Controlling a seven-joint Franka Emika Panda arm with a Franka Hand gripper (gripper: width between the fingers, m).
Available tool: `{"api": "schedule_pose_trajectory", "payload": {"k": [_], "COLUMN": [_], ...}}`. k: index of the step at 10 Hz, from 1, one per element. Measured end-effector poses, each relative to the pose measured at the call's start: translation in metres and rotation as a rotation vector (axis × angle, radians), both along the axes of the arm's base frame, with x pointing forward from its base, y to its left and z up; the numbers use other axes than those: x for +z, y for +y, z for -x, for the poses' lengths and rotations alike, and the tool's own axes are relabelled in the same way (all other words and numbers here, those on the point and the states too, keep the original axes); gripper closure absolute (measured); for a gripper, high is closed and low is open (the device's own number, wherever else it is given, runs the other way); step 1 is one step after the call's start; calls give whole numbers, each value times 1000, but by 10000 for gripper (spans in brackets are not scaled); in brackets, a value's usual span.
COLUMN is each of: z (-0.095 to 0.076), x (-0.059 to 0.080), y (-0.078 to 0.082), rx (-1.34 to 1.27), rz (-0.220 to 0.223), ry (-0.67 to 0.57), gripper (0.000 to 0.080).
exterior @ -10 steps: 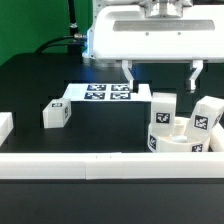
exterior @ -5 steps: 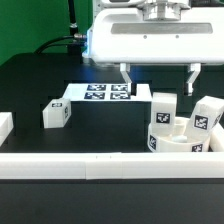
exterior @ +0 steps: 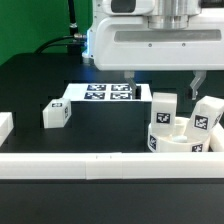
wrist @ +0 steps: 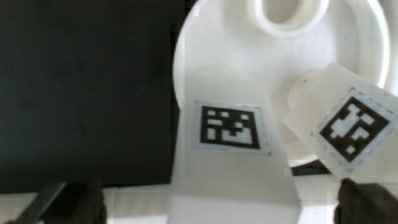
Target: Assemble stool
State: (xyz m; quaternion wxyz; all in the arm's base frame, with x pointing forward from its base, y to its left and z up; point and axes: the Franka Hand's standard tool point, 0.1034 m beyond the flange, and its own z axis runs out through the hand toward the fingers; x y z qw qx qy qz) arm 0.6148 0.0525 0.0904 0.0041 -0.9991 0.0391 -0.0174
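**Jaws wide over a half-built stool.** My gripper (exterior: 164, 87) hangs with its jaws spread wide and grips nothing. The one round white seat (exterior: 181, 147) lies directly below my jaws.

I count three tagged legs. The upright leg (exterior: 162, 112) stands on the seat, under the gap between my fingers. The leaning leg (exterior: 207, 115) tilts on the seat below my finger on the exterior view's right. The loose leg (exterior: 56, 113) lies on the black table (exterior: 40, 80), well apart from my jaws toward the exterior view's left.

In the wrist view my two dark fingertips (wrist: 64, 205) flank the upright leg (wrist: 231, 140) without touching it, and the leaning leg (wrist: 356, 125) stands just beside it.

One marker board (exterior: 105, 93) lies flat near my finger on the exterior view's left. One long white rail (exterior: 90, 166) runs along the table's front edge, beyond the seat from my jaws.
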Motion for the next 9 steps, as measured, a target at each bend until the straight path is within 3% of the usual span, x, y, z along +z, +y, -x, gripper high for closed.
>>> {"api": "schedule_pose_trajectory", "payload": {"k": [2,3,4,5,9], "z": [1,2,4,5,4], "x": [-3,-4,-5,-6,-6], "y": [-1,-2,0,2,3], "rx": [-1,-1,-2,1,-28], "rz": [2,3,3,3,2], "ry": [-4,-3,0,2,-6], "gripper": [150,260,260,440,464]}}
